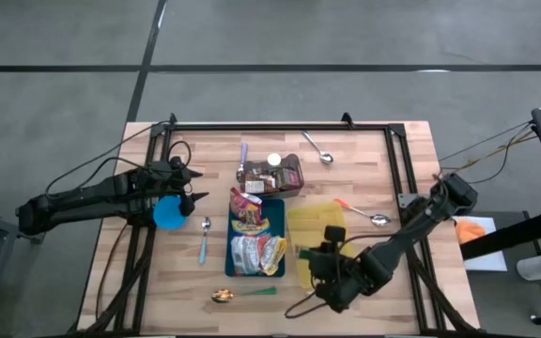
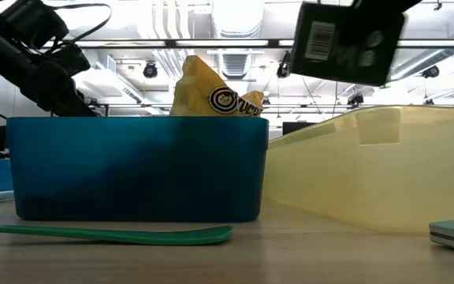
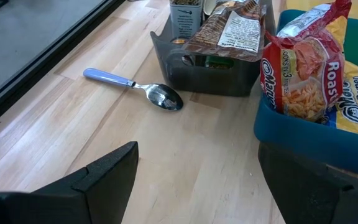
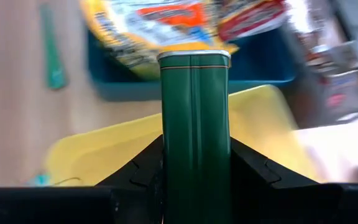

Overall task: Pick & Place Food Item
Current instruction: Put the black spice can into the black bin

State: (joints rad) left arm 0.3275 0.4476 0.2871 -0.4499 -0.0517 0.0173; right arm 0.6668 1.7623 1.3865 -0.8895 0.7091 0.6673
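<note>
**Green tin in my right pincer, above the yellow bin**

My right gripper (image 4: 196, 180) is clenched on a green tin (image 4: 195, 124), held at a slant over the yellow bin (image 4: 104, 155). Just beyond it sits the blue bin (image 1: 275, 211) of noodle packets (image 3: 306, 74). My left gripper (image 3: 194, 180) hangs released beside a spoon (image 3: 142, 90).

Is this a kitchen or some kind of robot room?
Probably a robot lab, not a kitchen. Two robot arms work at a framed wooden table on a bare concrete floor, and the low view shows ceiling pipes and strip lights. The right gripper holds a green tin.
</note>
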